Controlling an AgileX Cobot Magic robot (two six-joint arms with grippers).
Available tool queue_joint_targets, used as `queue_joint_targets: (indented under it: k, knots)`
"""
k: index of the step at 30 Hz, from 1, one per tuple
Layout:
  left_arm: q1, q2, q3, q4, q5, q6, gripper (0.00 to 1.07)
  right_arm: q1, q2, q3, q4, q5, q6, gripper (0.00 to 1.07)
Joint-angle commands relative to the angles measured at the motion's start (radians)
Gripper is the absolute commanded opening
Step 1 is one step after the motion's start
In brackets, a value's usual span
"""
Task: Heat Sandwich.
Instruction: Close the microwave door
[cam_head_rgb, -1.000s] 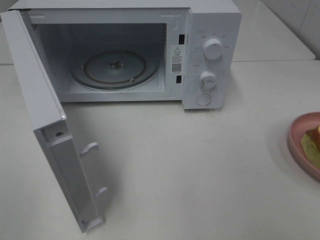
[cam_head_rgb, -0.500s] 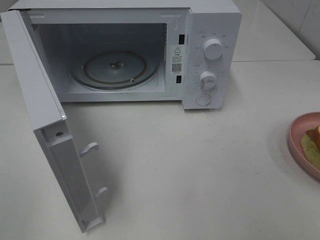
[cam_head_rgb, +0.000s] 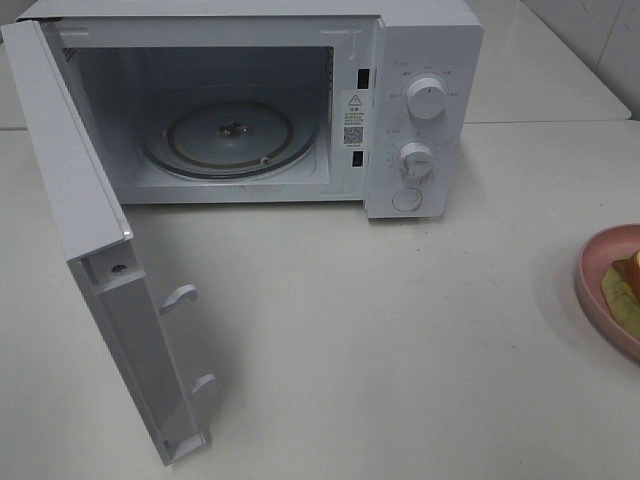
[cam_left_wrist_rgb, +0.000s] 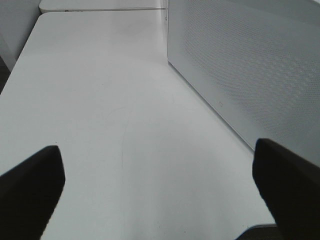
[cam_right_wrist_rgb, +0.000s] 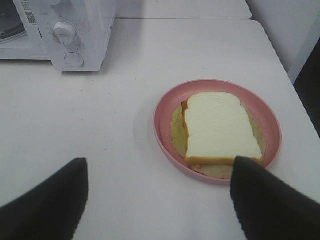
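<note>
- Sandwich (cam_right_wrist_rgb: 220, 127) sits on pink plate (cam_right_wrist_rgb: 167, 102); microwave door (cam_head_rgb: 100, 270) open.
- Right gripper (cam_right_wrist_rgb: 159, 200) hovers wide open, empty; left gripper (cam_left_wrist_rgb: 159, 187) likewise.
- Next: grasp plate rim.

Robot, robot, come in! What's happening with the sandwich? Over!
Left gripper open, empty. Right gripper open above white-bread sandwich on round pink plate. White microwave door open, glass turntable bare. Path clear.

you see the sandwich (cam_right_wrist_rgb: 220, 127) lying flat on the pink plate (cam_right_wrist_rgb: 165, 117), pale bread on top, tan crust edges, yellowish-green layer beneath.
</note>
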Motion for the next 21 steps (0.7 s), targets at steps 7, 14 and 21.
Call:
queue_joint_targets:
  k: [7, 14, 21]
  knots:
    - [-0.006, -0.016, 0.001, -0.002, -0.014, -0.002, 0.98, -0.007, -0.028, 0.001, -0.001, -0.007, 0.005, 0.76]
    - [-0.006, -0.016, 0.001, 0.0, -0.014, -0.008, 0.98, -0.007, -0.028, 0.001, -0.001, -0.007, 0.005, 0.76]
    - [-0.006, -0.016, 0.0, 0.0, -0.017, -0.029, 0.98, -0.007, -0.028, 0.001, -0.001, -0.007, 0.005, 0.76]
